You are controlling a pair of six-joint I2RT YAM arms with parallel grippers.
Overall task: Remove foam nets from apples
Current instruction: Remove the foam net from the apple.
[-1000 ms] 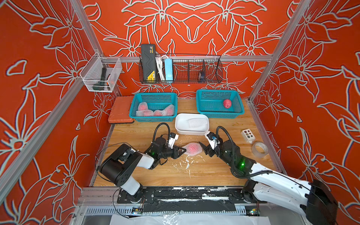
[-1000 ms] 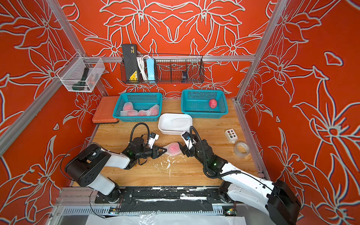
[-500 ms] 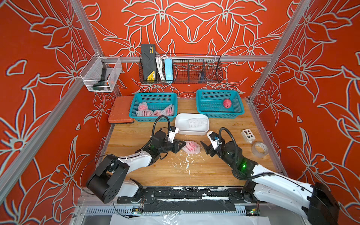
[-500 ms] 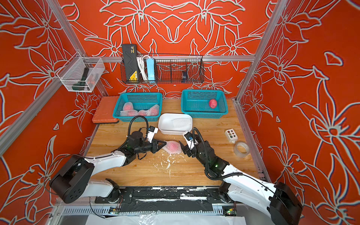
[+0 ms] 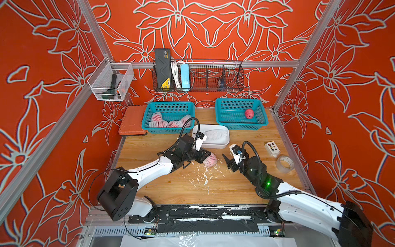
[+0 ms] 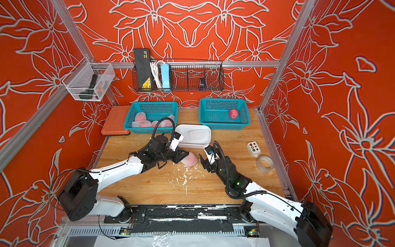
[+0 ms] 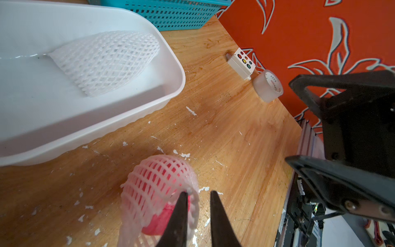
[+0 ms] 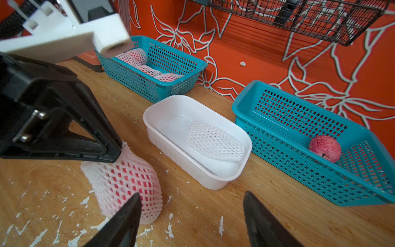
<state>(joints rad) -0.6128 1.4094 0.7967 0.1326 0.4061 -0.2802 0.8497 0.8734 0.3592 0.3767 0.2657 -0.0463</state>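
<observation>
The right gripper is hovering wide open and empty; the apple is lying on the table just at its 9 o'clock. Beyond it, the left gripper is pinching the loose end of the foam net, the sleeve running 9-to-3.
</observation>
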